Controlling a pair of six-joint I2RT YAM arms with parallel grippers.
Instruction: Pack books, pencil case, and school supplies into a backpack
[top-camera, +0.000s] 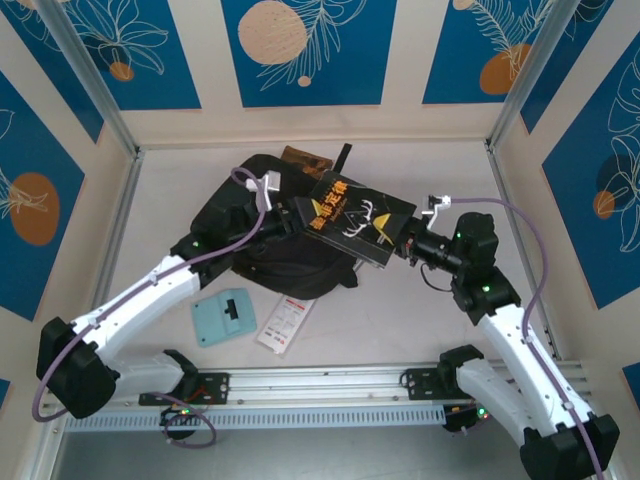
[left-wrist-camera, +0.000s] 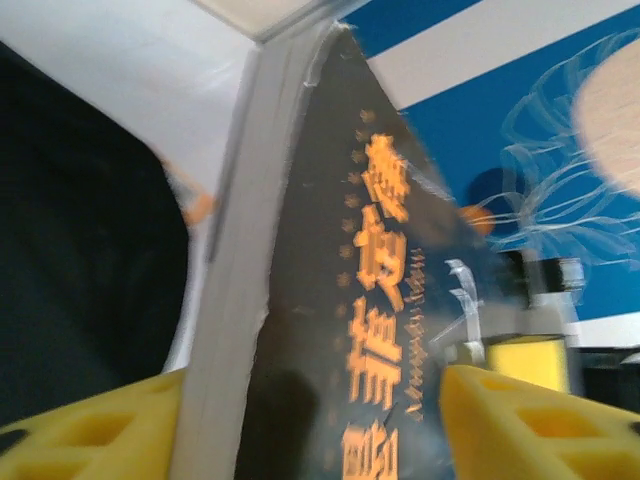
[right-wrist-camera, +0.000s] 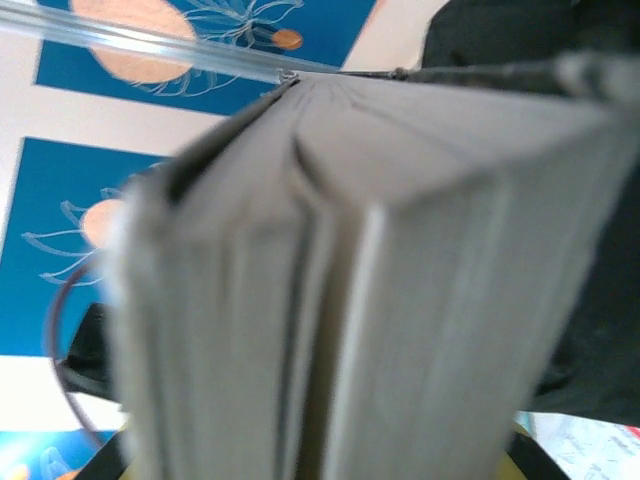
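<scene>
The right end effector (top-camera: 403, 245) is clenched on one end of the black book (top-camera: 355, 215), which hangs tilted above the backpack (top-camera: 290, 272) (itself lying on the bench (top-camera: 400, 325)). The left end effector (top-camera: 292, 215) is released, its fingers (left-wrist-camera: 90, 430) spread either side of the book's other end.

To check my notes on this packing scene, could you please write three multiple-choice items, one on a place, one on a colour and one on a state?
1. Where is the teal piece? A against the back wall; B clamped in a gripper; C on the table beside the white packet.
2. What colour are the characters on the black book? A silver; B gold; C green.
3. How is the black book? A raised above the backpack; B inside it; C flat on the table.
Key: 1 C, it lies just left of the packet; 2 B, gold characters show; 3 A, it hangs tilted over the backpack.
</scene>
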